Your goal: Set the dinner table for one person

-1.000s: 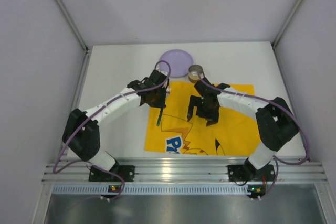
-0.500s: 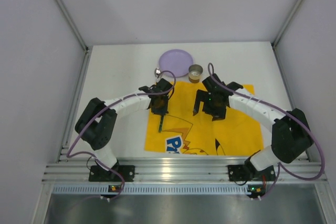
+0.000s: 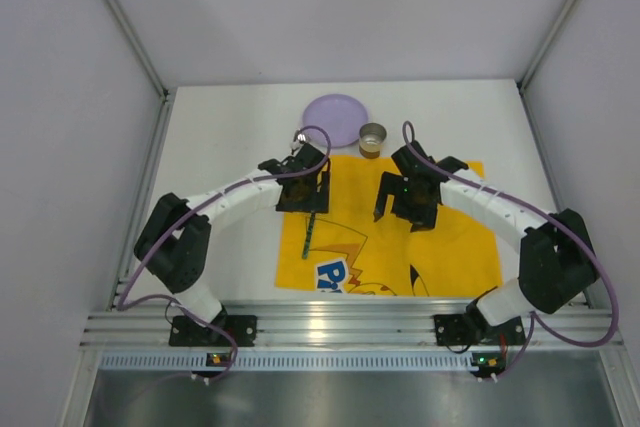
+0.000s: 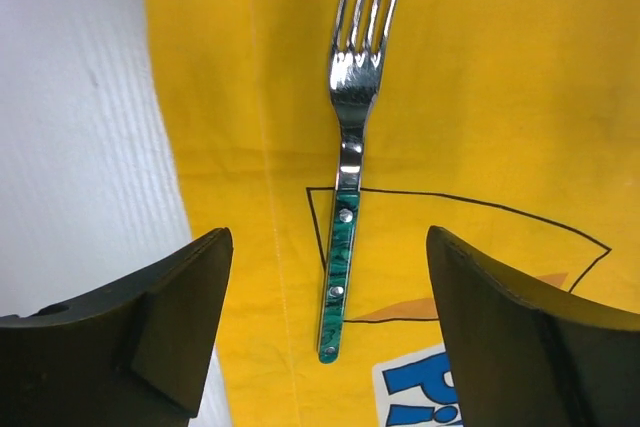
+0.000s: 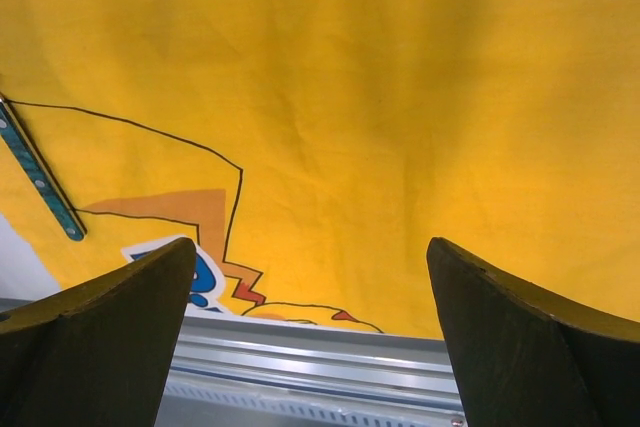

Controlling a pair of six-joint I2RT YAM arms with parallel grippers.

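On the white dinner table (image 3: 215, 142) lies a yellow printed placemat (image 3: 450, 237). A fork (image 3: 310, 235) with a green handle (image 4: 338, 272) rests flat near the mat's left edge, tines pointing away from the arm bases. Directly over the fork my left gripper (image 3: 303, 195) is open. Its fingers (image 4: 170, 297) stand well apart on either side of the handle and touch nothing. My right gripper (image 3: 403, 205) hovers open and empty over the mat's upper middle. The right wrist view shows only yellow cloth (image 5: 400, 97) between its fingers, with the fork handle (image 5: 40, 182) at far left.
A purple plate (image 3: 335, 119) sits at the back of the table, beyond the mat. A small metal cup (image 3: 372, 136) stands beside it at the mat's far edge. A shiny spoon end (image 3: 298, 135) shows behind the left wrist. An aluminium rail (image 3: 350, 327) runs along the near edge.
My left gripper carried the fork down toward the mat and then opened. The fork now lies free on the cloth. The right arm shifted slightly back and right early on.
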